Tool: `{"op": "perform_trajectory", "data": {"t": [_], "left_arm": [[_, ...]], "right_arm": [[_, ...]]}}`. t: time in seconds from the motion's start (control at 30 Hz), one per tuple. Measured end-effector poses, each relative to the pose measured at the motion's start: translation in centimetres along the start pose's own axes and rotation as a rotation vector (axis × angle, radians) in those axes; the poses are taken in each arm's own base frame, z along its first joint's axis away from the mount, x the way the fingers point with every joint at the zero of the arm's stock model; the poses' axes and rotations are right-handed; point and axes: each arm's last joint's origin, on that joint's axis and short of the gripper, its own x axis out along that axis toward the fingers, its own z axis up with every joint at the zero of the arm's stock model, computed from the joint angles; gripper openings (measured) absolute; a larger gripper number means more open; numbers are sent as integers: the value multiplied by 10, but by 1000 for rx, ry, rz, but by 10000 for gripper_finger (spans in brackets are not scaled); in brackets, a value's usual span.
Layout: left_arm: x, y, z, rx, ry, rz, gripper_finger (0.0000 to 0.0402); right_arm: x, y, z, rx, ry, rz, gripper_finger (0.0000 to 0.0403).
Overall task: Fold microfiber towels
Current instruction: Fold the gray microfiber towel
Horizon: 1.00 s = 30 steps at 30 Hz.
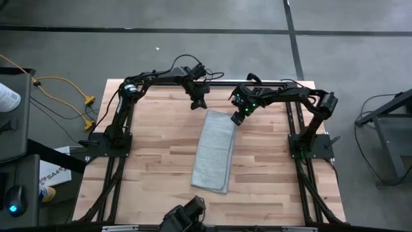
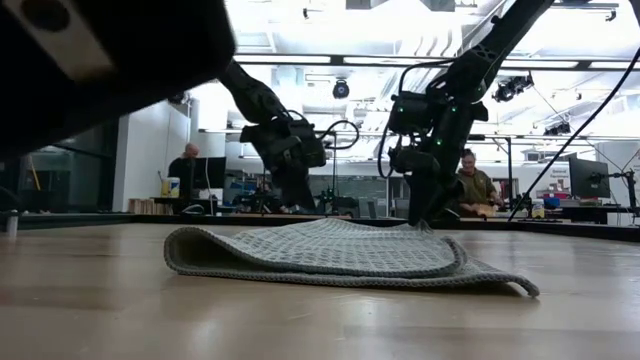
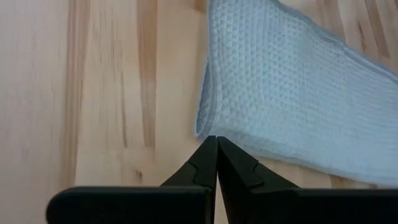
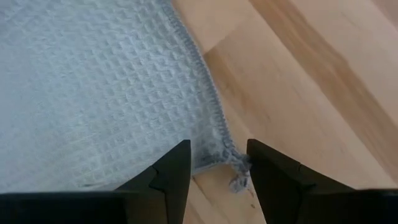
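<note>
Where the wooden tabletop (image 1: 161, 161) carries the folded towel (image 1: 215, 151), left claw (image 1: 199, 103) closed empty, right claw (image 1: 237, 120) spread at its corner.

towel (image 1: 215, 152) lies mid-table (image 1: 154, 161), a gripper at each far corner.

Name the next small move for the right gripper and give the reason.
Probably lower and close on the towel corner. The right gripper hangs open with the frayed corner between its fingers, not yet pinched. The left gripper is shut and holds nothing, beside the other far corner.
</note>
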Motion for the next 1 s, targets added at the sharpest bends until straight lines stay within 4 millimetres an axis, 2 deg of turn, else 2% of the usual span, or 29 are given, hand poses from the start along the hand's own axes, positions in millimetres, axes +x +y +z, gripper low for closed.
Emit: {"op": "perform_trajectory", "data": {"t": [0.43,0.7,1.0], "left_arm": [[-2,2,-2,-30,3,3,10],[-4,3,-3,-40,4,0,10],[-5,2,-3,-54,-46,-103,10]], "right_arm": [[13,-2,-2,37,42,19,151],[14,-2,-1,37,40,36,151],[15,-2,-2,37,39,38,151]]}}
